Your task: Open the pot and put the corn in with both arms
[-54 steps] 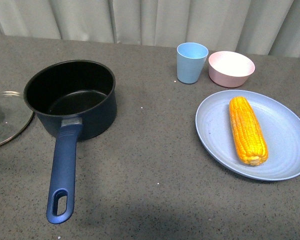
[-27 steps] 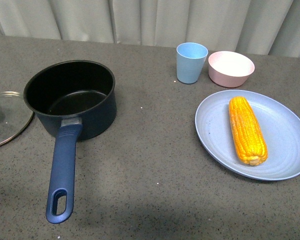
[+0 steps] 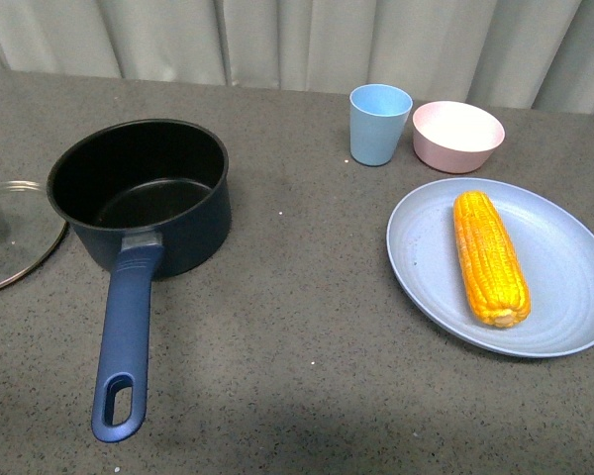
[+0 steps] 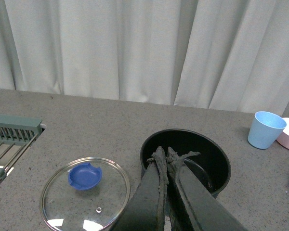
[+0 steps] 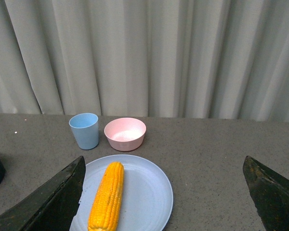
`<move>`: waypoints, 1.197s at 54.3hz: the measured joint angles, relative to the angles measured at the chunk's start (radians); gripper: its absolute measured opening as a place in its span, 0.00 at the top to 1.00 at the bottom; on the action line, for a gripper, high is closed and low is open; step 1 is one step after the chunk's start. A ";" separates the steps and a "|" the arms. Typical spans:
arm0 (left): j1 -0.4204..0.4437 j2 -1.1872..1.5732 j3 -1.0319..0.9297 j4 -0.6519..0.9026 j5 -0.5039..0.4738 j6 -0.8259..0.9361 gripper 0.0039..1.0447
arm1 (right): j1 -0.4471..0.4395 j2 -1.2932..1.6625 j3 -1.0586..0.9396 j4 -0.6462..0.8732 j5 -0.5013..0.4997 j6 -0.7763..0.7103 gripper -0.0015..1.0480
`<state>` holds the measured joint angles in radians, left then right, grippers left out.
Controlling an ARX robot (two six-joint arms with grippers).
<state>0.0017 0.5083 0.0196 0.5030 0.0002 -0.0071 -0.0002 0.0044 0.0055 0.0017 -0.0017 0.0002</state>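
The dark navy pot (image 3: 139, 193) stands open on the left of the table, its long blue handle (image 3: 124, 341) pointing toward me. Its glass lid (image 3: 10, 233) with a blue knob (image 4: 85, 175) lies flat on the table left of the pot. The yellow corn (image 3: 490, 257) lies on a blue plate (image 3: 574, 267) at the right. Neither arm shows in the front view. My left gripper (image 4: 164, 155) is shut and empty, held short of the pot (image 4: 202, 161). My right gripper (image 5: 164, 192) is wide open, above and short of the plate, with the corn (image 5: 107, 197) by one finger.
A light blue cup (image 3: 379, 124) and a pink bowl (image 3: 457, 136) stand behind the plate. A grey curtain hangs along the table's far edge. A green dish rack (image 4: 12, 132) shows in the left wrist view, beyond the lid.
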 joint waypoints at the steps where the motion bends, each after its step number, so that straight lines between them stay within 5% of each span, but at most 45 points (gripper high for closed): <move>1: 0.000 -0.012 0.000 -0.011 0.000 0.000 0.96 | 0.000 0.000 0.000 0.000 0.000 0.000 0.09; 62: 0.000 -0.502 0.000 -0.500 0.000 0.000 0.96 | 0.000 0.000 0.000 0.000 0.000 0.000 0.09; 65: 0.000 -0.502 0.000 -0.501 0.000 0.000 0.90 | 0.000 0.000 0.000 0.000 0.000 0.000 0.09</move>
<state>0.0013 0.0059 0.0196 0.0021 -0.0002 -0.0074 -0.0002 0.0044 0.0055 0.0017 -0.0013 0.0002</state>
